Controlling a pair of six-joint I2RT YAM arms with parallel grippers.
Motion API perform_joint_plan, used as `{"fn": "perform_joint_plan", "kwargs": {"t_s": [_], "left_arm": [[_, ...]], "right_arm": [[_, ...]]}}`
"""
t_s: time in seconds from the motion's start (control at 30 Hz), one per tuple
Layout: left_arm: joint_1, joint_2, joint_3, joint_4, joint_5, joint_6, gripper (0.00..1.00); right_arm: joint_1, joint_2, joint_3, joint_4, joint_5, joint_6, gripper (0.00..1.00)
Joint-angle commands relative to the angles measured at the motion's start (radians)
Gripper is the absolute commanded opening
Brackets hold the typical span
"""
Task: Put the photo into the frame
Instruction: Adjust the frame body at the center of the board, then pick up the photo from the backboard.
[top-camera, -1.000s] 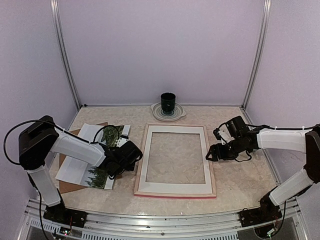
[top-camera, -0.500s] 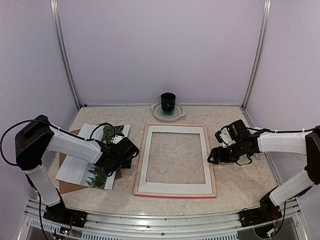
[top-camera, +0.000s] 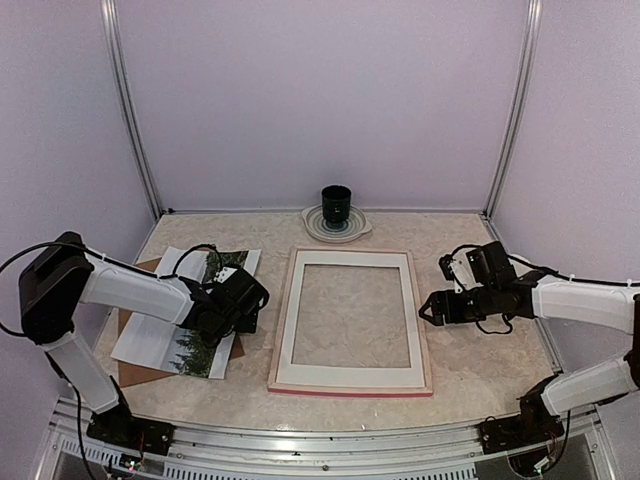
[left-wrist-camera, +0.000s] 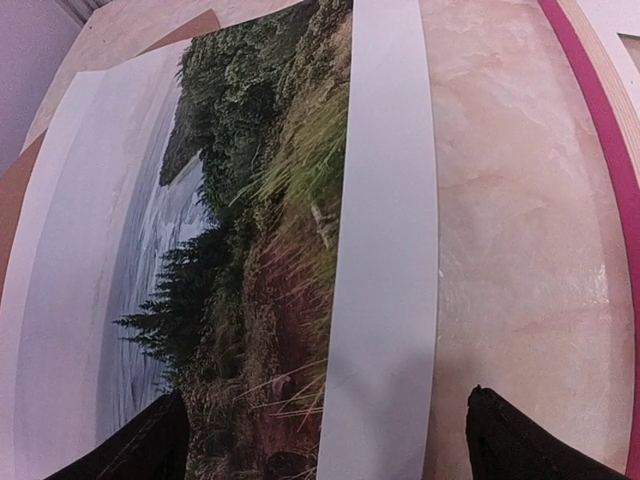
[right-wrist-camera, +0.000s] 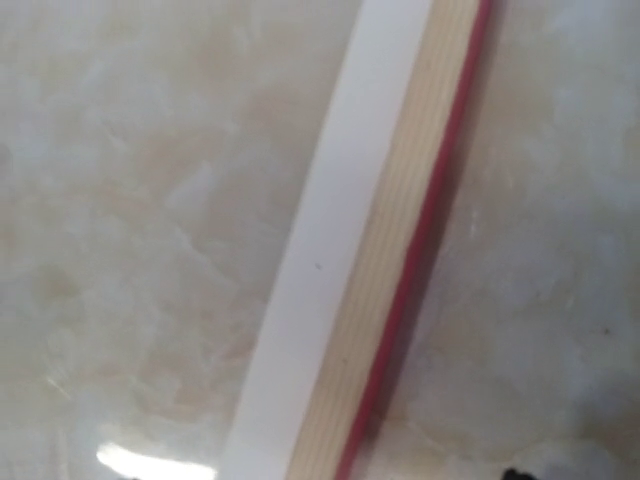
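Nearest you, on the left side of the table (top-camera: 480, 370), the photo (top-camera: 160, 335) lies flat on a brown backing board (top-camera: 132, 374), outside the frame (top-camera: 350, 392). The board's corners stick out past the print at the near left and the far left.

Your left claw (left-wrist-camera: 335, 445) hangs low over the photo's right-hand part, fingers (left-wrist-camera: 150, 450) spread wide. One tip is above the printed trees and the other above bare table, so they straddle the white margin. It grips nothing.

Just right of that, a strip of table separates the photo from the frame. The frame lies in the middle of the table with its pale wood back up and its pink edge showing along the near side. A white mat (top-camera: 350, 377) sits inside the frame's rim, and you can see the table through its cut-out.

Your right claw (top-camera: 428, 308) hovers just beside the frame's right rim, roughly halfway along it. Its jaws are apart and it holds nothing. The wrist view shows that rim running diagonally below it: white mat, then wood, then pink edge.

Farthest off, by the back wall, a dark cup (top-camera: 336, 198) stands on a pale plate (top-camera: 337, 230), just behind the frame.
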Motion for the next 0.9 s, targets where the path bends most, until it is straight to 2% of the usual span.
{"fn": "perform_joint_plan", "kwargs": {"t_s": [0.0,0.2,0.43,0.7,0.87], "left_arm": [[0.011,-0.033,-0.015,-0.004,0.008,-0.012,0.93],[0.019,-0.030,-0.017,-0.006,0.011,-0.008,0.86],[0.018,-0.044,-0.016,-0.009,0.018,0.000,0.76],[0.017,-0.012,0.009,-0.005,0.044,0.027,0.73],[0.004,0.008,0.033,-0.002,0.074,0.043,0.75]], "right_arm": [[0.010,-0.062,-0.039,0.072,0.002,0.010,0.77],[0.011,-0.110,-0.118,0.137,-0.005,0.020,0.77],[0.010,-0.120,-0.121,0.146,0.009,0.019,0.77],[0.011,-0.094,-0.116,0.142,0.016,0.017,0.77],[0.011,-0.093,-0.116,0.142,0.021,0.019,0.77]]}}
